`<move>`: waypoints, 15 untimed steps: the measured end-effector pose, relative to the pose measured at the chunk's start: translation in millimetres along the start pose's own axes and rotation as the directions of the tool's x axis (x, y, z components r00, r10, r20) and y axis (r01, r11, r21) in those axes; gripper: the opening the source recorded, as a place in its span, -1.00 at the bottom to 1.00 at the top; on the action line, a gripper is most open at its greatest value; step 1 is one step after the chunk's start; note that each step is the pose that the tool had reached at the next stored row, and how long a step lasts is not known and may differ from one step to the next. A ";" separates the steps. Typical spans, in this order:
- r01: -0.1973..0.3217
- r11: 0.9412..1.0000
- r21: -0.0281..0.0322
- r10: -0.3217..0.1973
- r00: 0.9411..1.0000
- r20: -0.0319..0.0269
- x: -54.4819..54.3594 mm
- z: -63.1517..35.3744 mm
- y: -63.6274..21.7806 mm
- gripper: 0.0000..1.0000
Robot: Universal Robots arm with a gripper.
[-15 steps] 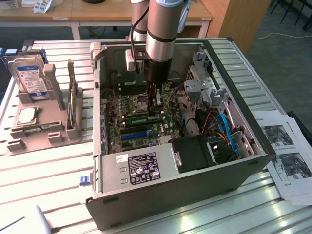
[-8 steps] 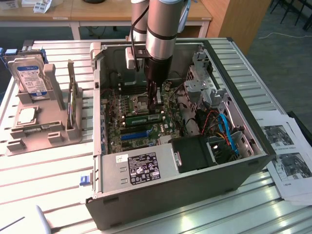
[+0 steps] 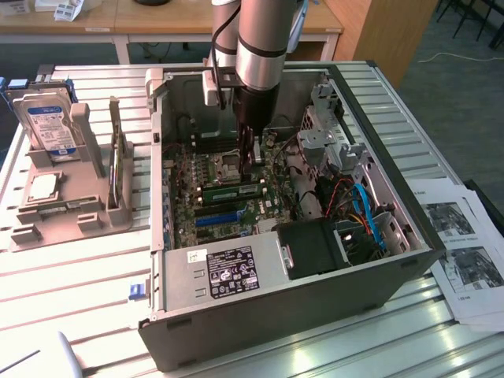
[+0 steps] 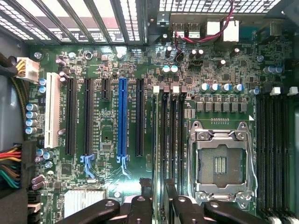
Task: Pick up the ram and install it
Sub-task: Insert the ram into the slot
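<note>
The ram (image 3: 230, 191) is a green stick with a pale label. It lies along a memory slot on the motherboard inside the open PC case (image 3: 394, 236). My gripper (image 3: 251, 172) reaches straight down into the case and is at the ram near its end on the exterior view's right. In the wrist view the ram (image 4: 163, 154) appears edge-on, in line with the black memory slots. The black fingers (image 4: 140, 207) of my gripper (image 4: 160, 211) stand close on either side of it, open around the ram.
A blue slot (image 4: 122, 116) and the CPU socket (image 4: 224, 161) flank the memory slots. Coloured cables (image 3: 362, 213) and the power supply (image 3: 228, 272) crowd the case. A grey fixture (image 3: 63, 205) holds a hard drive (image 3: 47, 118) on the exterior view's left. Papers (image 3: 465, 252) lie on the right.
</note>
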State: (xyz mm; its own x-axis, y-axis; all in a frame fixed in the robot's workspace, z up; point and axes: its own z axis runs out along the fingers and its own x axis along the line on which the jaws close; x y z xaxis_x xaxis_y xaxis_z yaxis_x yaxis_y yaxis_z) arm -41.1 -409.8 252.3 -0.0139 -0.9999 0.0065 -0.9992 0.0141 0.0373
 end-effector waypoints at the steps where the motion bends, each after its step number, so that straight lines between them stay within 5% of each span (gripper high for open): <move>1: 0.000 1.000 0.000 0.000 1.000 0.000 0.0 -1.6 0.1 -0.51; 15: 0.000 1.000 0.000 0.000 1.000 0.000 0.2 -29.7 1.1 -0.51</move>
State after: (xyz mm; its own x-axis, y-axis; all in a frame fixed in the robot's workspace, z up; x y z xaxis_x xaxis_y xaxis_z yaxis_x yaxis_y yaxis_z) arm -41.1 -409.8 282.0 -0.0139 -0.9999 0.0066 -0.9992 0.0142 0.0375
